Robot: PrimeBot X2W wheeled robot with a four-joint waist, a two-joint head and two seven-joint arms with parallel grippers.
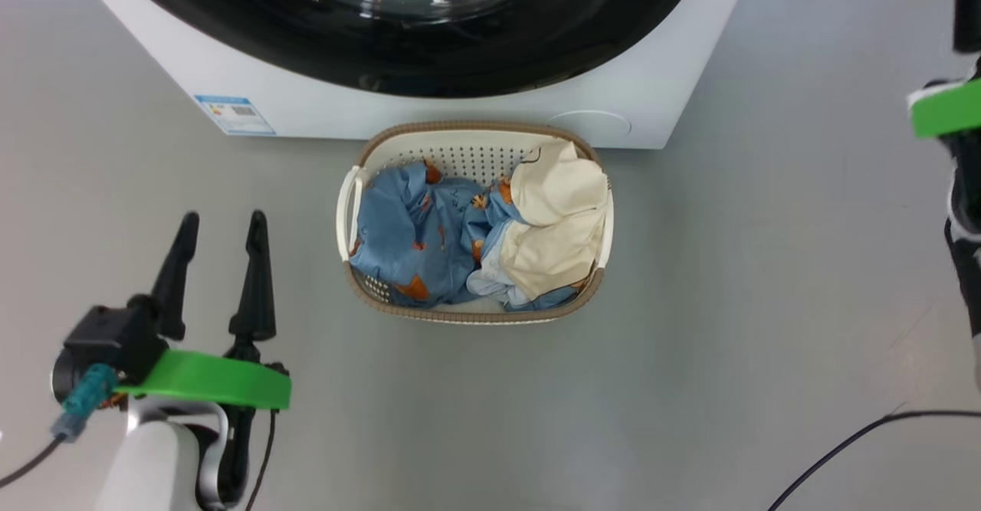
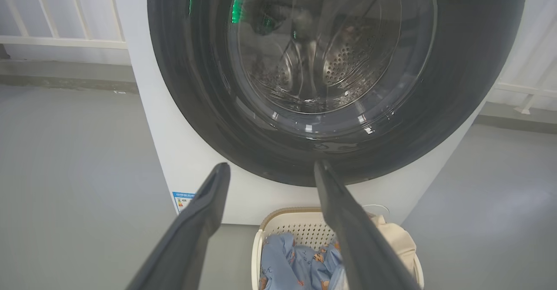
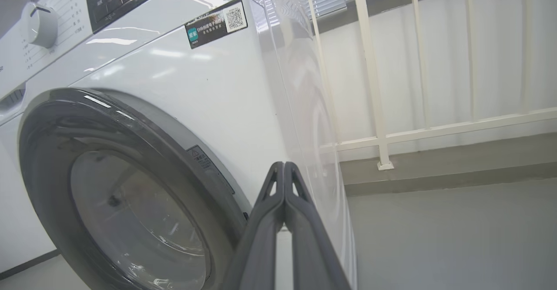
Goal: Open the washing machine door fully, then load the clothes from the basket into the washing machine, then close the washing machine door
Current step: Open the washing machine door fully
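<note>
the washing machine door [image 2: 196,107] stands only slightly ajar, so the first step is not yet done. my right gripper [image 3: 283,168] has its fingers pressed together with nothing between them, tips near the door's right-hand rim. i cannot tell if they touch. i judge a thin closed tip is meant to hook that rim and pull.

my left gripper [image 1: 222,218] hangs spread wide and empty over the floor, left of the basket [image 1: 475,126], ready for the laundry, i'd guess. the basket sits on the floor by the machine's front lower edge.

count: one door, one basket, two grippers. the clothes [image 1: 460,243] are two main pieces, blue print at the basket's left side and cream at its right, plus some white fabric.
</note>
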